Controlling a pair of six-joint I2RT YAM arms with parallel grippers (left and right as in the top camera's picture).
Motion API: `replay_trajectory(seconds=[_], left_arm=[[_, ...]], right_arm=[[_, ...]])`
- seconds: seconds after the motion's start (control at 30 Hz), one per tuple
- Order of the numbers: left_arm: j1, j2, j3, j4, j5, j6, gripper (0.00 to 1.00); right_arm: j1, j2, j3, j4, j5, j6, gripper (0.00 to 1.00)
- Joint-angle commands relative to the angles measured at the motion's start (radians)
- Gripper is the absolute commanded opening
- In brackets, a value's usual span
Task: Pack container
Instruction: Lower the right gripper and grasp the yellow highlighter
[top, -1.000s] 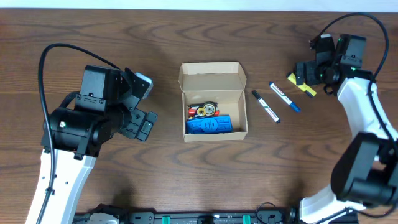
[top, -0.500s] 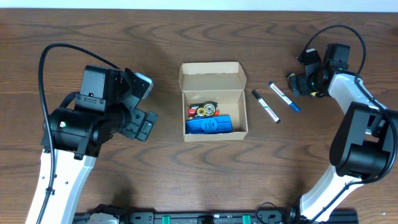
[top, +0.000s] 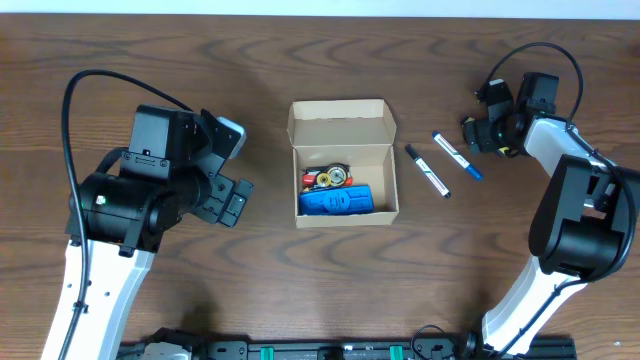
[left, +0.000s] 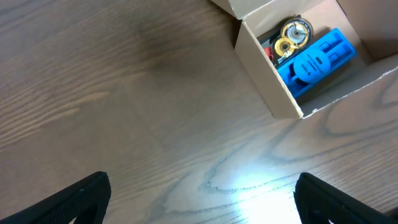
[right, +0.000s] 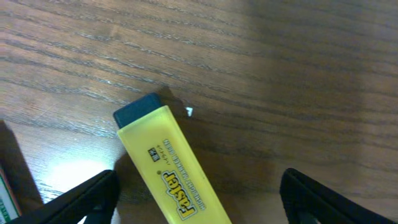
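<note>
The container (top: 340, 122), a tan cardboard box with its flap lid standing open at the back, sits mid-table. Inside lie a blue plastic item (top: 336, 202) and small gold and red round pieces (top: 328, 178). The left wrist view shows the same box (left: 270, 93) at top right. My left gripper (top: 238, 170) (left: 202, 202) hovers open left of the box, over bare wood. My right gripper (top: 490, 135) (right: 199, 199) is low at the far right, open, its jaws on either side of a yellow highlighter (right: 171, 168) with a dark cap, not touching it.
A black marker (top: 427, 171) and a blue-capped marker (top: 457, 155) lie side by side between the box and my right gripper. The table's back edge runs well beyond the box lid.
My right gripper has come down and slightly left over the yellow highlighter, now covering most of it from above, and its jaws have narrowed a little. The left arm has not moved.
</note>
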Motion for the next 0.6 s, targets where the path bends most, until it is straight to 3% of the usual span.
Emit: replay_trajectory(seconds=[0.0, 0.33, 0.57], left_arm=[[0.003, -0.004, 0.010, -0.003, -0.004, 0.011, 0.95], [0.003, -0.004, 0.010, -0.003, -0.003, 0.011, 0.95], [0.003, -0.004, 0.010, -0.003, -0.003, 0.011, 0.95]], right_arm=[[-0.006, 0.036, 0.010, -0.007, -0.011, -0.014, 0.80], [-0.006, 0.047, 0.010, -0.032, -0.043, -0.010, 0.47], [-0.006, 0.047, 0.010, -0.061, -0.055, 0.021, 0.32]])
